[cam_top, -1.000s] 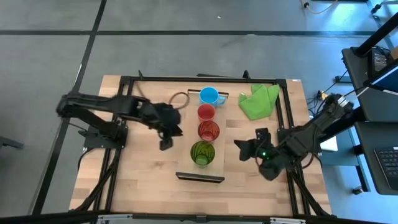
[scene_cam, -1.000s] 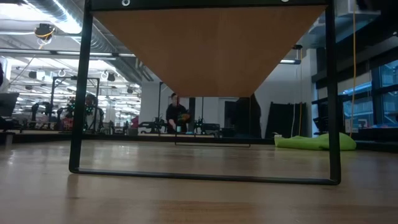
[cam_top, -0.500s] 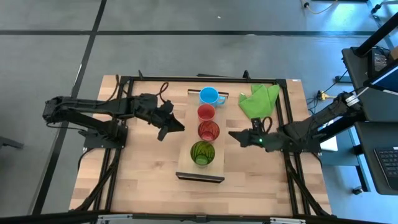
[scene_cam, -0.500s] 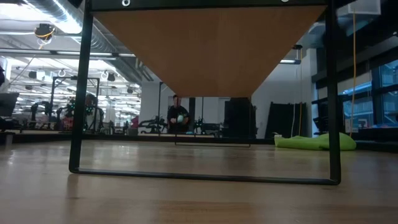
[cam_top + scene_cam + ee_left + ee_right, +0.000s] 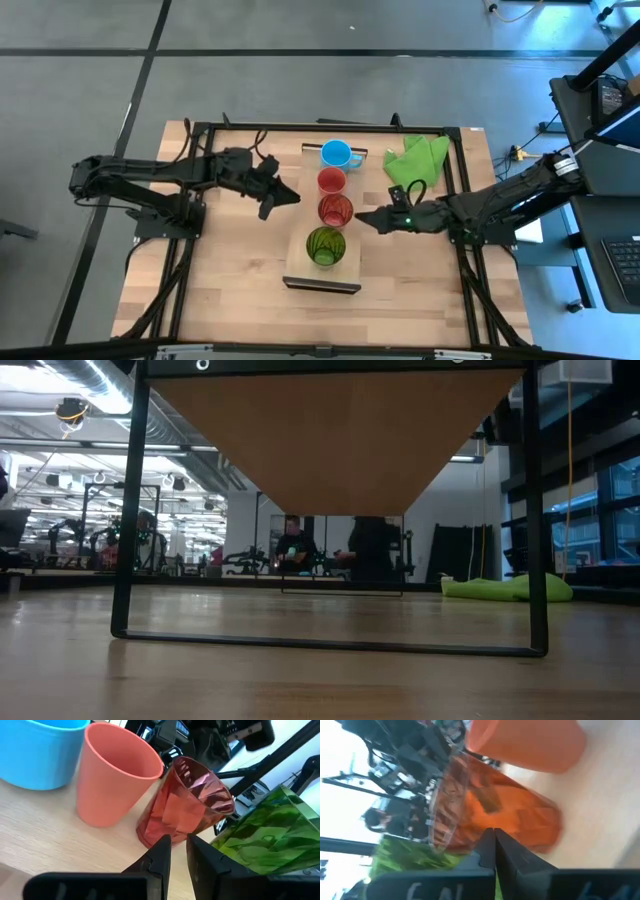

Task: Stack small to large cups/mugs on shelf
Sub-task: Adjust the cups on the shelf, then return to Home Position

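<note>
Four cups stand upright in a row on the light wood shelf (image 5: 298, 260): a light blue mug (image 5: 338, 154) at the far end, then a small red cup (image 5: 331, 181), a translucent red tumbler (image 5: 335, 211) and an olive-green tumbler (image 5: 325, 246). My left gripper (image 5: 294, 196) is left of the translucent tumbler (image 5: 185, 800), clear of it, its fingers (image 5: 160, 857) almost together. My right gripper (image 5: 361, 220) is shut, its tip close to the right side of that tumbler (image 5: 490, 800). My right gripper's shut fingertips (image 5: 490, 840) come level from the table's right at the translucent tumbler's side wall (image 5: 520, 820). I cannot tell whether they touch it. The tumbler stands upright on the shelf.
A bright green cloth (image 5: 416, 162) lies at the far right of the table. A black metal frame (image 5: 330, 127) runs around the work area. The shelf's dark bracket (image 5: 322, 286) closes its near end. Bare tabletop lies on both sides of the shelf.
My right gripper has gone from just right of the shelf toward the left, up to the translucent red tumbler. My left gripper has gone toward the far edge. The cups have stayed in place.
</note>
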`<state>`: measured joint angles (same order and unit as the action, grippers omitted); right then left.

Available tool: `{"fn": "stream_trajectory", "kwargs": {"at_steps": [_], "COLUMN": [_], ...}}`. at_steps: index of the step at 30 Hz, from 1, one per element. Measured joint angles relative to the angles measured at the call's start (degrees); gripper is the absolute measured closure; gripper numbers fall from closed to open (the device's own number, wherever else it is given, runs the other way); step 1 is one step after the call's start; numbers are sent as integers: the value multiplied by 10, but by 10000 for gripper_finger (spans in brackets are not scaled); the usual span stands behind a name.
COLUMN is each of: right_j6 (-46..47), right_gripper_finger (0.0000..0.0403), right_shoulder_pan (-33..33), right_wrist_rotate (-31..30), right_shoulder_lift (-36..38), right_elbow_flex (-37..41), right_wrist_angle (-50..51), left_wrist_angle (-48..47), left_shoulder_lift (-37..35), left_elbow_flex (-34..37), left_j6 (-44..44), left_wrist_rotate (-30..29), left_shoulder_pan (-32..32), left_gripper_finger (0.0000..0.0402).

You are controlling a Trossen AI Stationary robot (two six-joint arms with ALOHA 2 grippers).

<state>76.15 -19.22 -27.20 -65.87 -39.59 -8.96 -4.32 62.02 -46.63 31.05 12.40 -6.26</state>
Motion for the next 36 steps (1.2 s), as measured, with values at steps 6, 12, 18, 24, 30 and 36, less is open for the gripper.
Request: {"fn": "stream_trajectory", "kwargs": {"at_steps": [6, 12, 18, 24, 30, 36], "right_j6": [-3, -2, 3, -2, -16, -28], "right_gripper_finger": [403, 403, 403, 403, 403, 402], "right_shoulder_pan": [16, 15, 15, 16, 17, 17], "right_wrist_rotate": [30, 35, 35, 46, 49, 39], "right_shoulder_lift": [-17, -42, -50, -55, -69, -52], "right_elbow_flex": [0, 0, 0, -22, -38, -38], "right_wrist_angle": [-31, -65, -76, -60, -50, -31], "left_wrist_angle": [0, 16, 46, 53, 55, 54], "left_shoulder_lift": [7, 7, 7, 6, 6, 6], "left_elbow_flex": [1, 22, 43, 43, 43, 43], "left_j6": [0, 9, 19, 17, 16, 10], "left_wrist_rotate": [-11, -24, -23, -23, -24, -24], "left_shoulder_pan": [0, 0, 0, 0, 0, 0], "left_gripper_finger": [347, 347, 347, 347, 347, 347]}}
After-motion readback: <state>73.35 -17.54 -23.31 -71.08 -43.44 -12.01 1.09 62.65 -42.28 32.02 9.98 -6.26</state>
